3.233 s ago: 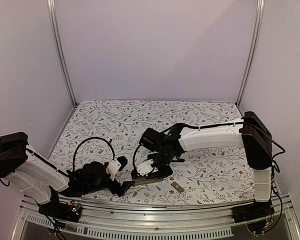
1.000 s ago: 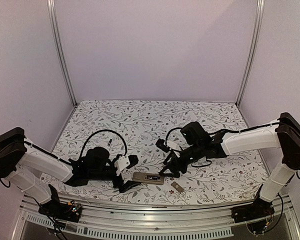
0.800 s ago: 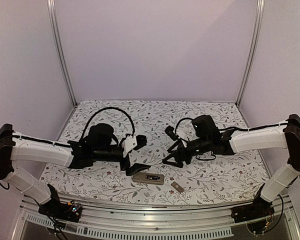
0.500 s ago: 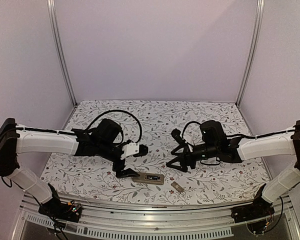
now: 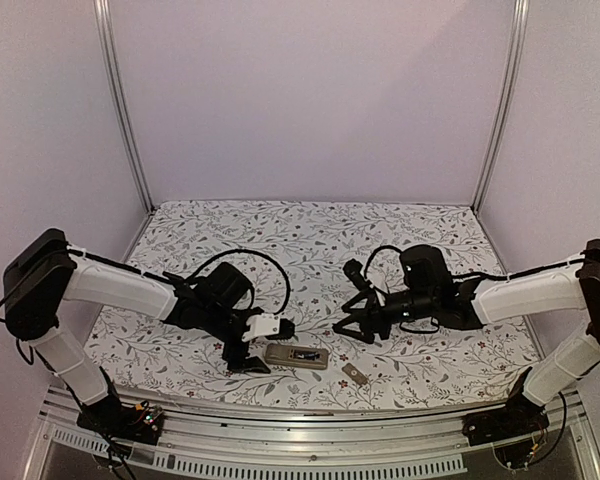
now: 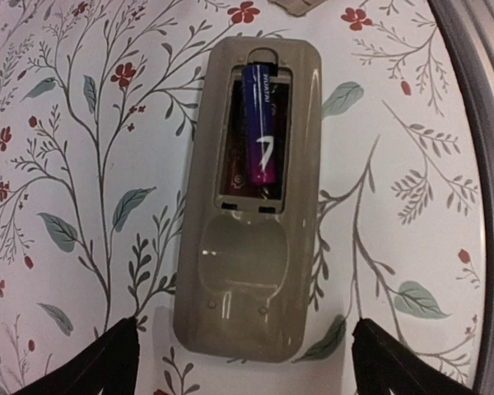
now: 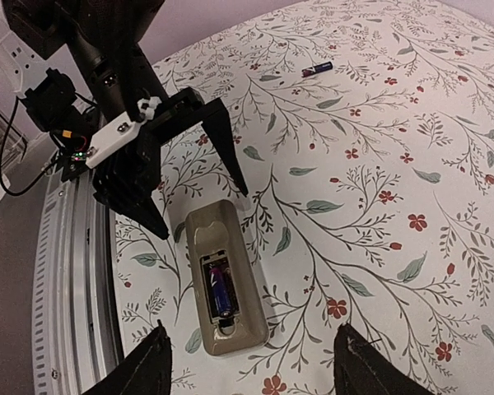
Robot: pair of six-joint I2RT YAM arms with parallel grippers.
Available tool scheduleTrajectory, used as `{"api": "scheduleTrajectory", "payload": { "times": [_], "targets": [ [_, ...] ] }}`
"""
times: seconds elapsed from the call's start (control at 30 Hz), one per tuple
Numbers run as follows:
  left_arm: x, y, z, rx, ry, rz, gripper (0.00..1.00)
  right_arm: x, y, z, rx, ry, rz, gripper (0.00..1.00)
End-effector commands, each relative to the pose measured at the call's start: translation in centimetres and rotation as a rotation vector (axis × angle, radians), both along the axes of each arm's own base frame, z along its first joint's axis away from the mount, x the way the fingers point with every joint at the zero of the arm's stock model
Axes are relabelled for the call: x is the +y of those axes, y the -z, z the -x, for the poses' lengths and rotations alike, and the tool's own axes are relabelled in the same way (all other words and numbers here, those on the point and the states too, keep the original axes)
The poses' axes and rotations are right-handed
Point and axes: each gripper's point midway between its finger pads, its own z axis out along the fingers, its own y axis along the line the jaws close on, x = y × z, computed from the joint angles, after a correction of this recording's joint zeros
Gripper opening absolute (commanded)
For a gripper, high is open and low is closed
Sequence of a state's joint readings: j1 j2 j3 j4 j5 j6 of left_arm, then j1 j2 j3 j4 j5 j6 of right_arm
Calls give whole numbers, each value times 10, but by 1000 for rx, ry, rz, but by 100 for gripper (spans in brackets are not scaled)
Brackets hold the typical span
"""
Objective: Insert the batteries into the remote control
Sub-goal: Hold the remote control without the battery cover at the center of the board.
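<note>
Status: remote control [image 6: 247, 206] lies back-up on the desk [image 5: 310, 235], near the front edge, between the two arms. Battery recess is uncovered. One battery [image 6: 262, 123] lies askew in it, not yet seated; the slot beside it looks empty, though it is dark in there.

Second battery [image 7: 318, 69] lies loose on the desk, to the left of the remote and farther back, well apart from it. Small grey cover piece [image 5: 354, 374] lies just right of the remote, near edge.

Left end effector [image 6: 243, 329] hovers over the remote's lower end, jaws wide apart, gripping nothing. Right end effector [image 7: 255, 362] is off to the right of the remote, jaws also spread, empty.

Judgement: task less than half done; step in hand is the first battery.

Next move calls for:
- close the left gripper on the remote to hold it
- later, grip the loose battery across its slim body, low to the desk, as it may roll
- carry it to the vacant slot, aligned with the first cell
- polarity markings not legible from here
</note>
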State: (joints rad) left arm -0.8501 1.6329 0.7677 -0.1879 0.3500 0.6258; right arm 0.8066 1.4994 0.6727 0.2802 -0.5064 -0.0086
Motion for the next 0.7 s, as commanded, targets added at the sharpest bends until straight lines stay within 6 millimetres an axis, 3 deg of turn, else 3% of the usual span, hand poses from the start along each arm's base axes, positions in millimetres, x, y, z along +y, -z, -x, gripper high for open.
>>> {"api": "scheduleTrajectory", "payload": {
  "times": [0.0,0.1,0.23,0.67],
  "targets": [
    [1,6,-2,-31,-10,0,88,5,3,-4,52,28,-6,57],
    [1,8,0,-19,-23,-7,83,7,14,-1,105,29,11,51],
    [-5,19,11,-9,-18,-63,69,9,26,3,163,51,46,47],
    [-17,33,36,30,-94,-125,57,-1,30,6,232,164,88,46]
  ]
}}
